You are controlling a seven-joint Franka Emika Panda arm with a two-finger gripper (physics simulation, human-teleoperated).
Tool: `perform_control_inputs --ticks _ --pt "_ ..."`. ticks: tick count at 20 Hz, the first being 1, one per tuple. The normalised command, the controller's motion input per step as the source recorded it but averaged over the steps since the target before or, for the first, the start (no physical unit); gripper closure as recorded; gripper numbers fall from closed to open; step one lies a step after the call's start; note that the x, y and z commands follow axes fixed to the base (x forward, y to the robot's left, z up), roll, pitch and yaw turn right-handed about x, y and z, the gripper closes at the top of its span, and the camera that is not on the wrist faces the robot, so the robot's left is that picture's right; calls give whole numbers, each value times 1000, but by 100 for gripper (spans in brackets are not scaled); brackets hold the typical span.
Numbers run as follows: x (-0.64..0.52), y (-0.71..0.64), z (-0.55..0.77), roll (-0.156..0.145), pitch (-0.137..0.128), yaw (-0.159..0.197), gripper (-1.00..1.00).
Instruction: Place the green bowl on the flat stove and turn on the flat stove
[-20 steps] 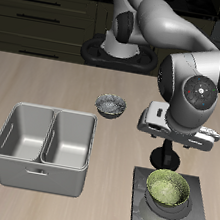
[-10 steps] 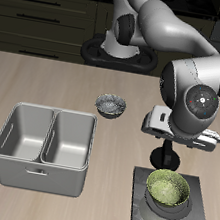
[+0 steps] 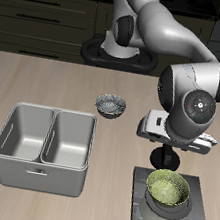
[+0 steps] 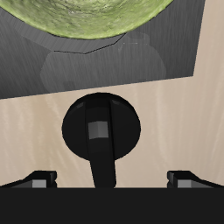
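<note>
**Bowl seated on stove, knob turn pending**

Exterior view: green bowl [image 3: 169, 189] sits upright on flat stove [image 3: 193, 219], roughly centred on the plate, so placing part looks done. Arm bent over the stove's back edge, gripper [image 3: 165, 155] hanging low above the knob [image 3: 165, 158], just behind the bowl. Fingers hidden by the wrist body here, so spread can't be judged from this angle. Grey-white bowl [image 3: 110, 106] farther back on the table, grey double-basin tray [image 3: 43, 148] close beside it; neither in the way.

Wrist view: knob [image 4: 101, 129] dead ahead, round black disc w/ raised bar handle pointing toward the camera. Fingertips [image 4: 40, 178] stand apart, one each side of the bar, nothing clamped, no contact visible yet. Bowl [image 4: 94, 17] shows just beyond the knob, on the dark plate [image 4: 166, 52], clear of the fingers.

Step in hand, as a judgement: switch stove on. To do well: drop straight down keeping bar centred btwn the tips, close only once tips flank the bar fully, then rotate wrist about the knob's own axis w/o sideways drag. Keep clear of the bowl's rim; any push toward it could shove the bowl off centre. Off-centre grip risks slipping off the bar mid-turn.
</note>
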Motion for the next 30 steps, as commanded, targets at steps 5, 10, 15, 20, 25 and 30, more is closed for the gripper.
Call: perform_control_inputs --ticks 5,10,15,20,25,30 --pt "-21 -91 -258 -34 35 -8 -100" --pt "-281 121 -86 -14 -17 19 -100" --pt "-230 54 -48 -7 -18 -18 -100" --pt "-180 75 -79 15 -16 -9 -100" --pt "-18 -160 -54 -8 -56 46 -100" --pt "79 -170 -104 2 -18 4 -100"
